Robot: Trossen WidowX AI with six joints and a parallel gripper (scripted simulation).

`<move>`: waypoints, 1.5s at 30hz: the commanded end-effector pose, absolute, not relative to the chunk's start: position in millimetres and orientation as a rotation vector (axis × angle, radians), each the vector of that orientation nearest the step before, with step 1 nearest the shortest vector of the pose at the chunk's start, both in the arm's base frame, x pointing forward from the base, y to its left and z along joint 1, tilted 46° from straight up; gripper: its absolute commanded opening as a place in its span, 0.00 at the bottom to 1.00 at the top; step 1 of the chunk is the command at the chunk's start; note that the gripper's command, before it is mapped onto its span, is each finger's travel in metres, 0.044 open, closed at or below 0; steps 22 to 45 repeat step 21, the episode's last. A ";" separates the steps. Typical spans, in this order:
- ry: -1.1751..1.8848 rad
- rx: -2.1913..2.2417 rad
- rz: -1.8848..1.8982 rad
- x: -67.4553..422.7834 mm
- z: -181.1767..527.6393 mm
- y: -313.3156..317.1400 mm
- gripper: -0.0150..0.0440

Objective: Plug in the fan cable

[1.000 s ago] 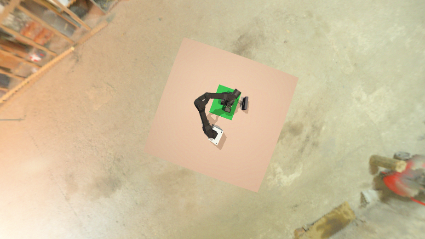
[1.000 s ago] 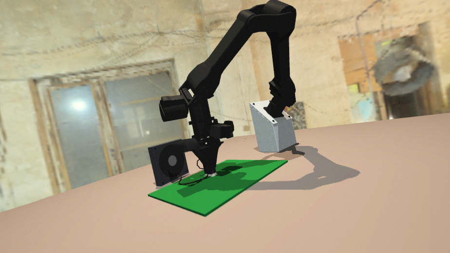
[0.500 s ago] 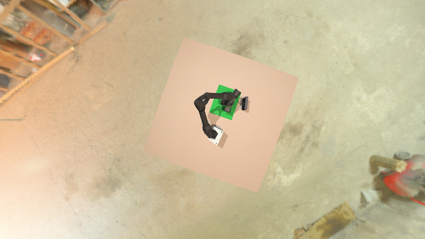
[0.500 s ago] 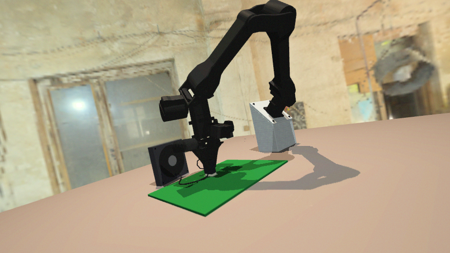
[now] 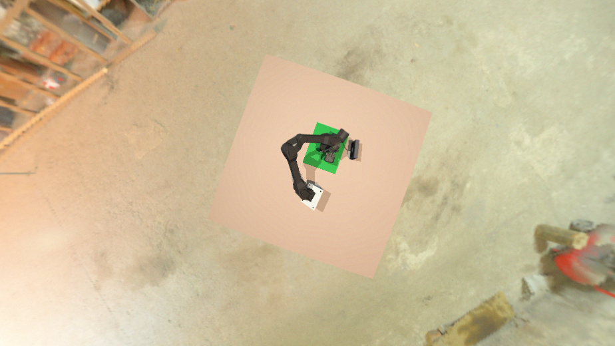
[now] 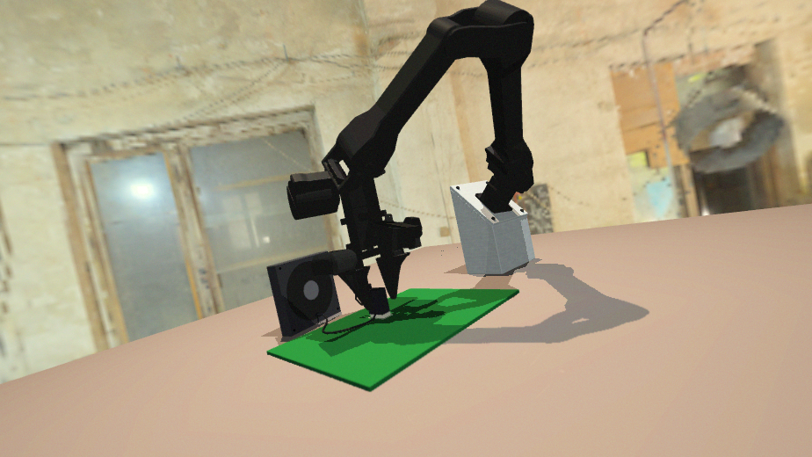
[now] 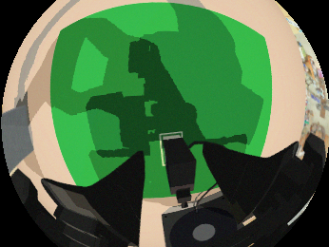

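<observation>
A black robot arm (image 6: 409, 96) bends over a green board (image 6: 397, 341) that lies flat on a big pinkish table (image 6: 625, 351). The arm stands on a grey block (image 6: 489, 244) behind the board.

At the end of the arm is the gripper (image 6: 379, 295). It points down at the board. Its two fingers are spread apart and let go. From the camera on the wrist I can see the small dark plug (image 7: 179, 164) standing in the gap between them, with green showing on both sides of it. The fingers do not squeeze it. From the side, one finger looks very close to the plug (image 6: 379, 300), and I cannot tell if it just touches.

The plug stands upright on the board near the edge where the fan is. A little pale piece (image 6: 381, 313) shows under it, right on the green. I cannot tell how deep the plug sits.

A thin black cable (image 6: 340, 328) runs from the plug across the board to the fan (image 6: 305, 293). The fan is a dark square box with a round middle. It stands upright on the table just beside the board's edge.

The arm's shadow (image 6: 556, 323) falls across the board and the table.
</observation>
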State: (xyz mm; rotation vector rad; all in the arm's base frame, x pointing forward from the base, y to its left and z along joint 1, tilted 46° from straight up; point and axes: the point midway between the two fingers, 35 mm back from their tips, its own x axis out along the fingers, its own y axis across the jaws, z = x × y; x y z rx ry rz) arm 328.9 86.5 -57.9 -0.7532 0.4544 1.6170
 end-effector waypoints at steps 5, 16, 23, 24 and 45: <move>0.449 -0.760 1.623 333.1 -21.0 47.7 0.69; 0.447 -0.756 1.623 314.5 63.5 127.8 0.69; 0.447 -0.756 1.624 313.6 65.4 129.6 0.69; 0.447 -0.756 1.624 313.6 65.4 129.6 0.69; 0.447 -0.756 1.624 313.6 65.4 129.6 0.69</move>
